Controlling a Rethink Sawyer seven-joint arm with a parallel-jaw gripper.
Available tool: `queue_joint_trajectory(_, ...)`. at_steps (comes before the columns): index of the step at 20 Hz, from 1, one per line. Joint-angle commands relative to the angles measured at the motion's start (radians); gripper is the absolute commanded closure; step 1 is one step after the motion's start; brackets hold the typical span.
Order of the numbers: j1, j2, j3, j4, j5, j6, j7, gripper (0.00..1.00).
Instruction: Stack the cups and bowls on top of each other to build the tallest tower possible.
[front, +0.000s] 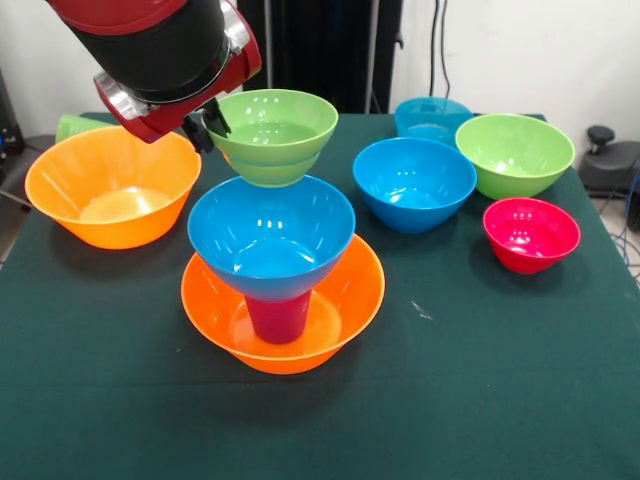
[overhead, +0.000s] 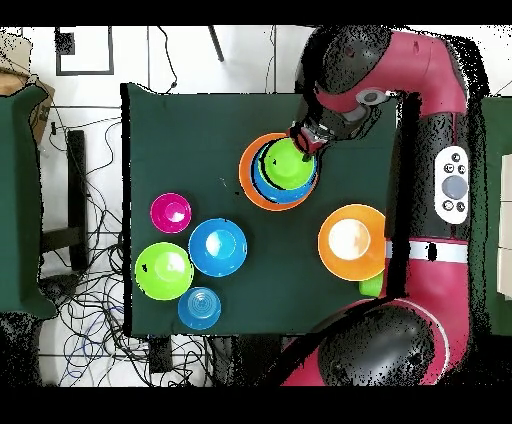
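Gripper (front: 212, 122) pinched the near-left rim of a green bowl (front: 272, 135), fingers narrow on the wall, bowl upright and held directly above the tower (front: 280, 290). Tower: orange bowl (front: 345, 310), upright red cup (front: 279, 318), blue bowl (front: 270, 235) seated on the cup. Overhead, green bowl lay centred over blue; release would seem to need a straight descent. Surface: dark green cloth (front: 470, 380). Most loose bowls stood close together; a white wall and cables lay behind.

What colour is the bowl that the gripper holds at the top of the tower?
Lime green bowl, clearest in the front view, above the blue bowl; gripper at its rim.
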Motion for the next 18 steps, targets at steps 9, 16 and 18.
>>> queue_joint_trajectory(9, 0.007, 0.016, -0.034, 0.003, -0.063, -0.043, -0.312, 1.0)
queue_joint_trajectory(16, -0.012, 0.012, -0.044, 0.053, -0.056, -0.1, -0.298, 1.0)
queue_joint_trajectory(18, -0.014, 0.016, -0.044, 0.058, -0.057, -0.113, -0.296, 1.0)
